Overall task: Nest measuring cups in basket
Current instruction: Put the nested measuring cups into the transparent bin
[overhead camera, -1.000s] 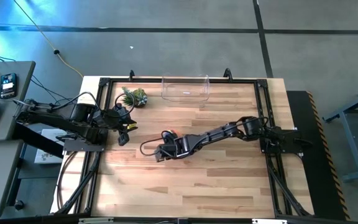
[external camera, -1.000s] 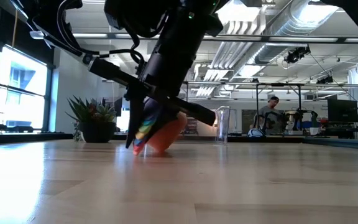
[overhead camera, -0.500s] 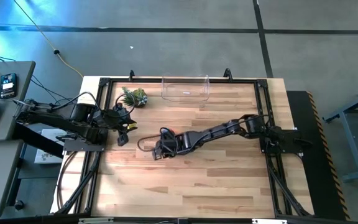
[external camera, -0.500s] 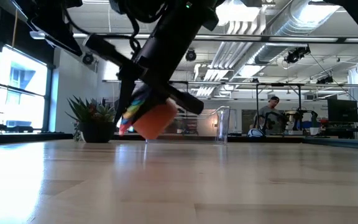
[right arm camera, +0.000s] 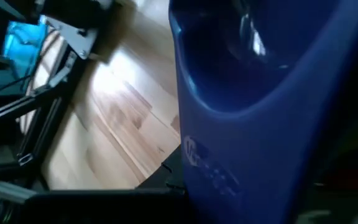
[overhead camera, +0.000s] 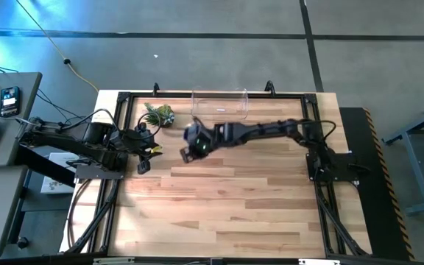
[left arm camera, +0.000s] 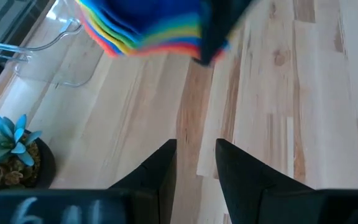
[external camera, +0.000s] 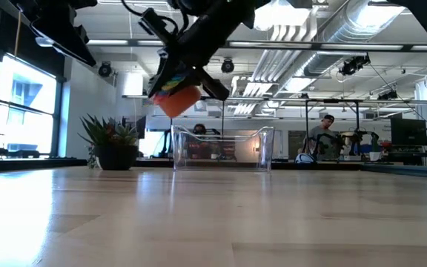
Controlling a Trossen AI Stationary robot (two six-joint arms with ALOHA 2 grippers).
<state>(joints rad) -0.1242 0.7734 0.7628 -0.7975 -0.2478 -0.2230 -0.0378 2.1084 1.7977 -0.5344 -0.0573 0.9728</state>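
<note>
A nested stack of measuring cups (external camera: 175, 93) hangs in the air, orange outermost and blue innermost, with coloured rims fanned out (left arm camera: 148, 28). My right gripper (overhead camera: 192, 141) is shut on it, just short of the clear basket (overhead camera: 219, 104), which stands at the table's far edge (external camera: 221, 148). In the right wrist view the blue cup (right arm camera: 260, 93) fills the right half of the picture. My left gripper (left arm camera: 194, 163) waits open and empty near the table's left edge (overhead camera: 147, 156). My right gripper holds the stack of cups at its rim side, where a dark finger (left arm camera: 215, 28) crosses the fanned rims. It slants down from the table's right. The blue cup hides the fingertips in the wrist view. The stack is tilted and lifted clear of the table.
A small potted spiky plant (overhead camera: 159, 114) stands at the far left, beside the basket (external camera: 110, 141). Bare wood stretches across the table's middle and near side (overhead camera: 227, 206). Black frame rails (overhead camera: 120, 132) run along the table's edges.
My right gripper has risen and swung toward the table's far edge and the basket, rolling as it went. The stack of cups, which touched the table a second ago, is now lifted clear and hangs high in front of the basket.
</note>
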